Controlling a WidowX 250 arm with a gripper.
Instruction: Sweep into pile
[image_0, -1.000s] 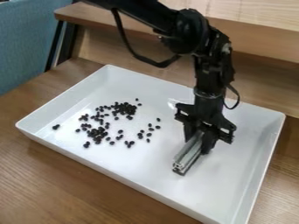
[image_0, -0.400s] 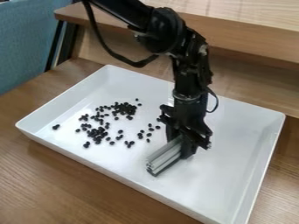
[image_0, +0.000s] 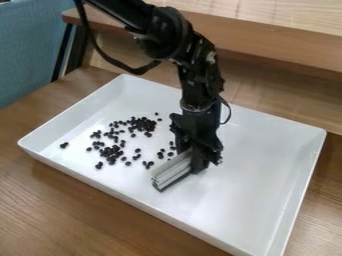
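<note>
Gripper: The black gripper (image_0: 191, 158) hung down over the middle of the tray (image_0: 260, 185), on the end of the arm (image_0: 163, 37), which entered from the top edge of the view.
Jaws: Found clamped on the grey bar (image_0: 172, 173).
Bar: Grooved along its length, with a dark strip along its underside. It ran at a slant from the jaws toward the near left, its free end low over the tray floor. Contact with the floor could not be confirmed.
Black pieces: Many small, bean-like black pieces (image_0: 141, 124) lay on the left half of the tray floor. The densest cluster sat at the far side of the scatter; the rest were spread loosely toward the near side. One small group lay apart, near the left wall of the tray.
Nearest pieces: A few lay just beside the gripper and the bar, on their left. The pieces did not form a single pile.
Tray: White, rectangular, with raised walls, set at an angle on the wooden table (image_0: 60, 210).
Surroundings: A wooden ledge (image_0: 280, 52) ran behind the tray. A blue panel (image_0: 27, 55) stood at the far left. A black cable (image_0: 110, 60) looped beneath the arm.
</note>
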